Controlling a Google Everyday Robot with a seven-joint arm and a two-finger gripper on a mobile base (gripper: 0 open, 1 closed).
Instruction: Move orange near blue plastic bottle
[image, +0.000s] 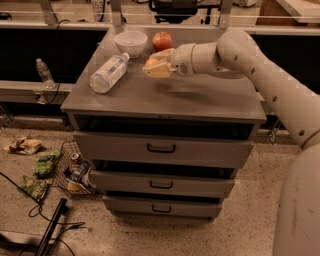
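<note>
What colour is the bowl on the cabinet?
White bowl, seen in camera view; the gripper holds the orange beside the apple.

Cream gripper (153, 67) over the grey cabinet top (200, 96) grips the evenly orange orange (151, 61); bottle (107, 74) bluish-clear, apple (161, 40) red.
</note>
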